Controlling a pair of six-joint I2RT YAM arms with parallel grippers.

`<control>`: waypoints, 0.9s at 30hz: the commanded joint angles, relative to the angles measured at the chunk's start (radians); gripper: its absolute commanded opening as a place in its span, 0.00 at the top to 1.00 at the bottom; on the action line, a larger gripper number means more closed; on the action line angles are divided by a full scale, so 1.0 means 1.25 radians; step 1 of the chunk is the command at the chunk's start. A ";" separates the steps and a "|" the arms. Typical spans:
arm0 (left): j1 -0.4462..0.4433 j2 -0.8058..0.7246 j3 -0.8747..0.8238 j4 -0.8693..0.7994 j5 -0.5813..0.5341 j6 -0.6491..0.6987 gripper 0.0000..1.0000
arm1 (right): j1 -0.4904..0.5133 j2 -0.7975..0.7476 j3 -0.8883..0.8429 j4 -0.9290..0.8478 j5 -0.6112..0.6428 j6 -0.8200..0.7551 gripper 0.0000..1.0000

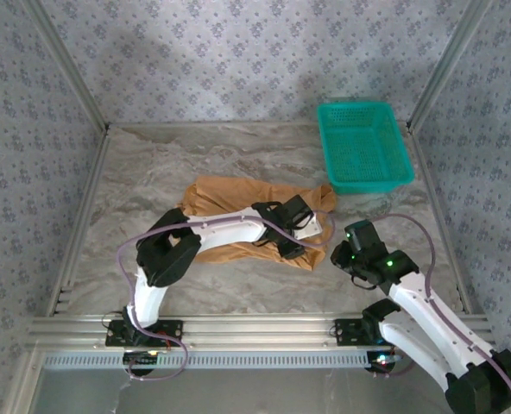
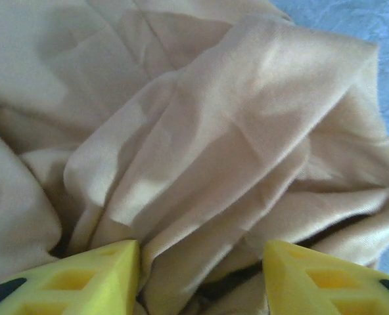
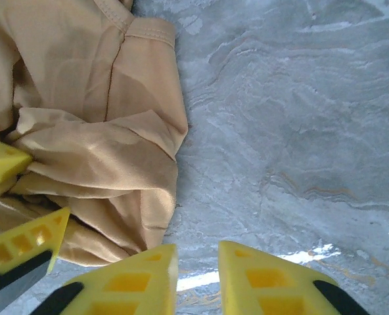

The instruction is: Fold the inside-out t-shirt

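Fingers of the left gripper [image 2: 201, 282] are spread wide, and a bunched ridge of the inside-out t-shirt [image 2: 214, 131] rises between them. I can't see the pads pressing in, so I read it as open and straddling the cloth. From the right wrist camera the same pair of yellow tips [image 3: 17, 200] sits at the shirt's crumpled right end, one on each side of a fold.

The right gripper [image 3: 198, 275] is narrow, with just a slit between its fingers, and it holds nothing. It hangs over bare marble just beside the shirt's hemmed edge [image 3: 96, 131] without touching it.

From above, the left gripper [image 1: 297, 241] reaches across the tan-orange shirt [image 1: 225, 194], which lies in a loose, rumpled band across the middle of the table [image 1: 152, 164]. The right gripper [image 1: 343, 257] is close off the shirt's near right corner.

The teal basket [image 1: 363, 147] stands at the far right; its mesh floor is in plain sight all over. Its near left corner is right up against the shirt's far right end.

Open marble runs left of the shirt, in front of it and to the right of the right arm — room to drag cloth. Aluminium rails [image 1: 238, 332] edge the table and patterned walls [image 1: 238, 52] close it in. The left arm's own forearm lies over the shirt's middle, which hides that part from me.
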 commanded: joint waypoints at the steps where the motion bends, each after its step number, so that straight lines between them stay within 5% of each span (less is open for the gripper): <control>1: 0.001 0.028 0.054 -0.033 -0.036 0.025 0.68 | 0.005 0.015 0.022 -0.002 -0.021 -0.021 0.80; 4: 0.008 0.043 0.096 -0.072 -0.041 0.005 0.94 | 0.014 0.038 0.032 -0.013 -0.022 -0.040 0.86; 6: 0.012 0.036 0.110 -0.088 -0.041 -0.010 1.00 | 0.027 0.047 0.030 0.005 -0.035 -0.044 0.90; 16: 0.026 -0.036 0.142 -0.108 -0.013 -0.073 1.00 | 0.135 0.210 0.039 0.279 -0.025 0.016 0.87; 27: 0.051 -0.053 0.115 -0.092 0.015 -0.122 1.00 | 0.121 0.380 0.085 0.376 -0.013 0.091 0.76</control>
